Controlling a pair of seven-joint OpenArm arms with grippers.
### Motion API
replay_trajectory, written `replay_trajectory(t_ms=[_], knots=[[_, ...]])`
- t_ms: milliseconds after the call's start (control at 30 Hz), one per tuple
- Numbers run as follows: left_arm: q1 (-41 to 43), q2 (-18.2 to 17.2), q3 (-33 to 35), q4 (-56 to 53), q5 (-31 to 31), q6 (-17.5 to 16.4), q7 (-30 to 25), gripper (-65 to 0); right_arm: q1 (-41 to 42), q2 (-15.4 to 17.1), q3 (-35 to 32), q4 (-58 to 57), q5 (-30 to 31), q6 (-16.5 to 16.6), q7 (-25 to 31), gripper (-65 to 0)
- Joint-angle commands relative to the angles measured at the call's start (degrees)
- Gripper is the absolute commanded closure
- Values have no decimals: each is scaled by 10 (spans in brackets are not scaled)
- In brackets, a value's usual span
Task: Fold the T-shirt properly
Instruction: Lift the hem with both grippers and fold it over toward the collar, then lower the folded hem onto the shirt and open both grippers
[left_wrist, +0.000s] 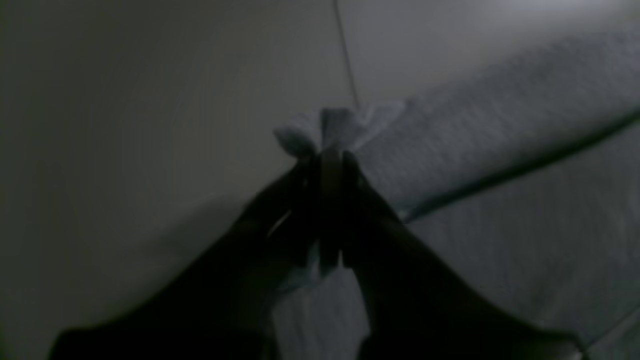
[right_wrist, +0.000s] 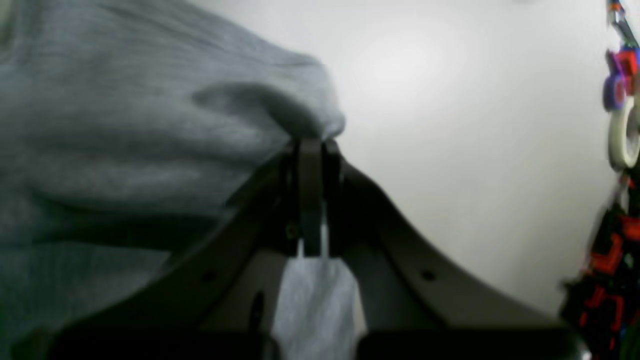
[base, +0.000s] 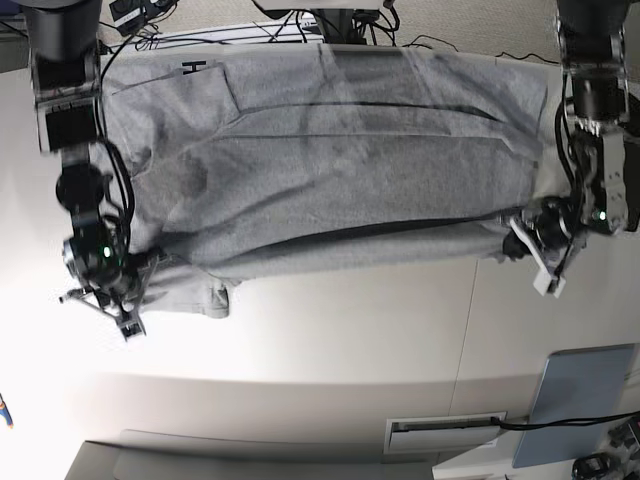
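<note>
The heather-grey T-shirt (base: 330, 170) lies spread across the white table (base: 350, 330), with a fold ridge running along its length. In the base view my left gripper (base: 522, 238) is at the shirt's right end. In the left wrist view the left gripper (left_wrist: 331, 157) is shut on a small bunch of the T-shirt (left_wrist: 500, 125), which pokes out past the tips. My right gripper (base: 148, 272) is at the shirt's left end. Seen from the right wrist, the right gripper (right_wrist: 311, 146) is shut on a raised edge of the T-shirt (right_wrist: 125, 125).
Cables (base: 300, 25) run along the table's far side behind the shirt. A grey-blue flat panel (base: 575, 400) lies at the near right corner. A roll of white tape (right_wrist: 622, 132) and coloured parts hang at the right edge of the right wrist view.
</note>
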Motion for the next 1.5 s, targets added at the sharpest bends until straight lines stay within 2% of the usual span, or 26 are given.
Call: replay_trajectory(t_ms=[0,200,300,367,500,600,700,867,1167,1467], knots=[[8,-11,-18,26,-5,3,-9,0,-11,11,22,34,-8,-3,1,0],[110,2,-104,121,-37,-12,6,0,-165,11,127,196,-10,-2,-20,0],[150,2,-142,146,-59,-40,8,0,-236,11,165,269,-10,-2,-28,0],[172,2,-163,158,-74,-46,12,0,-281,11,184,314,-20,-3,-31,0],[211,2,-193,170,-102,-57,26,0,-361,11,204,391,-42,-4,-49,0],[239,2,-208,170,-119,-71,31,0,-412,11,205,425,-64,-17,-52,0],[262,2,-221,170,-131,-71,31,0,-451,11,205,442,-81,-25,-60,0],[286,2,-228,170,-131,-72,32,0,-501,11,205,460,-95,-37,-65,0],[286,2,-228,170,-130,-71,59,0,-556,-2,205,461,-96,-38,-77,0],[286,0,-228,170,-131,-71,71,0,-567,-8,205,461,-98,-37,-89,0]])
